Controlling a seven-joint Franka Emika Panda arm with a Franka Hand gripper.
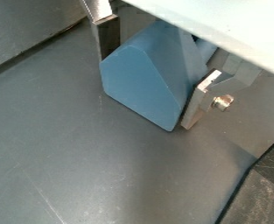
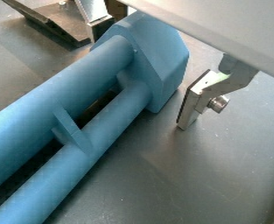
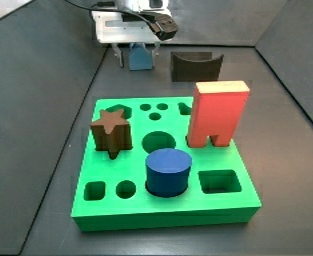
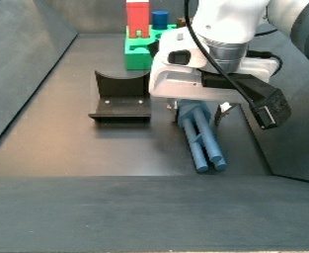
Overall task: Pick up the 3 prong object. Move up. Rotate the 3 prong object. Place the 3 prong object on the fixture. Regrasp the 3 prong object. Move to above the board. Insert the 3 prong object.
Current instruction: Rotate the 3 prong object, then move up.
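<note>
The 3 prong object (image 4: pixel 204 139) is a slim grey-blue piece lying flat on the dark floor, its prongs pointing away from the arm. Both wrist views show it close up: its tapered end (image 1: pixel 145 83) and its long prongs (image 2: pixel 80 122). My gripper (image 4: pixel 190 105) is low over the tapered end, open, with one finger on each side of it (image 1: pixel 151 83) (image 2: pixel 143 70). A small gap shows between the piece and one finger (image 2: pixel 198 98). The fixture (image 4: pixel 117 99) stands beside the piece. The green board (image 3: pixel 132 190) lies further off.
On the board stand a red block (image 3: pixel 218 112), a dark blue cylinder (image 3: pixel 167 172) and a brown star peg (image 3: pixel 111 131). The fixture (image 3: pixel 195 66) also shows behind the board. Dark walls close the floor in on both sides.
</note>
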